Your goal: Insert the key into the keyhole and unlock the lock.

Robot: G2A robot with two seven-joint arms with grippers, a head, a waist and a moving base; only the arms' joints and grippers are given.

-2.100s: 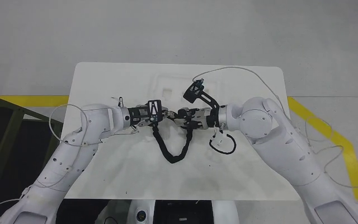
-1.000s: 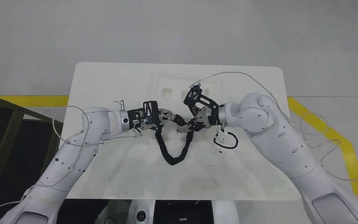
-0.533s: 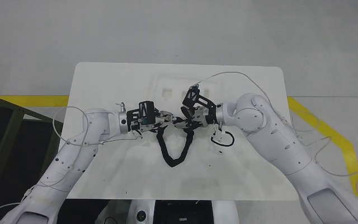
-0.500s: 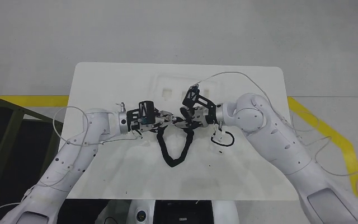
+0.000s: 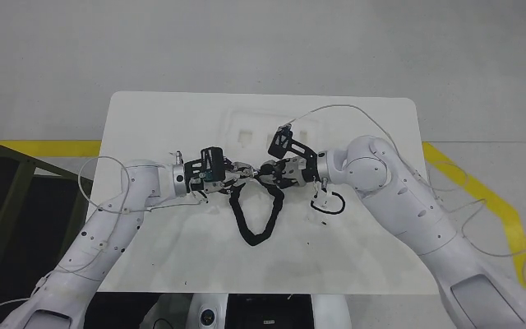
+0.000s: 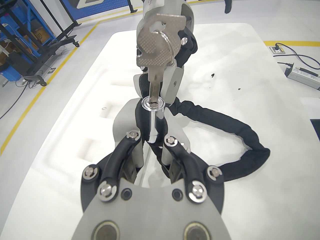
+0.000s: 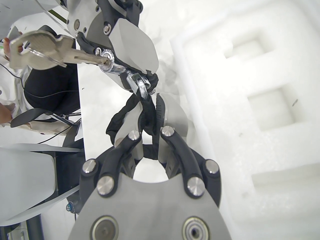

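A chrome lock barrel with a black sleeved chain is held above the table, my left gripper shut on it. A silver key on a split ring stands in the keyhole, with no finger on it. My right gripper is shut on the chain just behind the barrel, beside the key. In the top view the left gripper and right gripper meet at mid-table, and the chain loops towards the near edge.
A white foam tray with square recesses lies on the white table behind the grippers. A black cable loop hangs at the right wrist. Bare tabletop lies to both sides.
Both grippers have shifted a little to the left and stayed joined at the lock. The right wrist has turned a little and still slants downward. The chain loop has swung slightly.
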